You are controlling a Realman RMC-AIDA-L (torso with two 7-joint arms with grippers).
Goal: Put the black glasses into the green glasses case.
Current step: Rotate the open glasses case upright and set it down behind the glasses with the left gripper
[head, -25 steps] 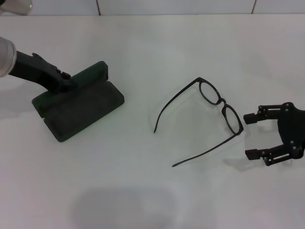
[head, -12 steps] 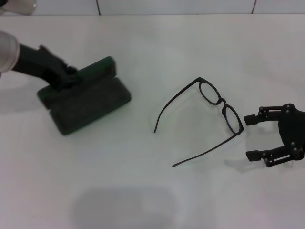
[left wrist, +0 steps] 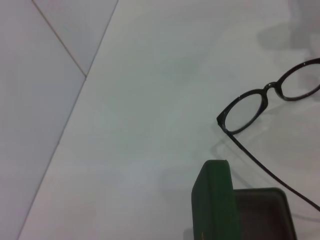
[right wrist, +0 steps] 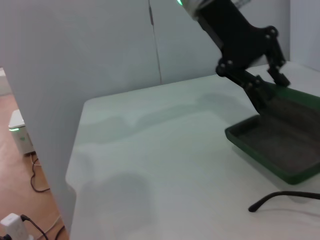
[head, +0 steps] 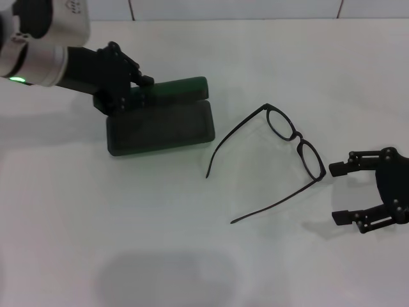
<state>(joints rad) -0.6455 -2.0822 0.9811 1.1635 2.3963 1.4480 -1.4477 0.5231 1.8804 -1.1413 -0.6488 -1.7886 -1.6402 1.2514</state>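
Note:
The black glasses lie unfolded on the white table, right of centre, temple arms pointing toward me; one lens and the bridge show in the left wrist view. The green glasses case lies open left of the glasses, its lid standing up at the far side. My left gripper is shut on the lid's left end; the right wrist view also shows that gripper on the case. My right gripper stands open just right of the glasses, apart from them.
The white table ends at a tiled wall at the back. In the right wrist view a table edge drops to a floor with a small device and cables.
My left gripper has carried the case rightward toward the glasses and turned it so it lies more level across the table. The right gripper has shifted slightly down; the glasses stayed put.

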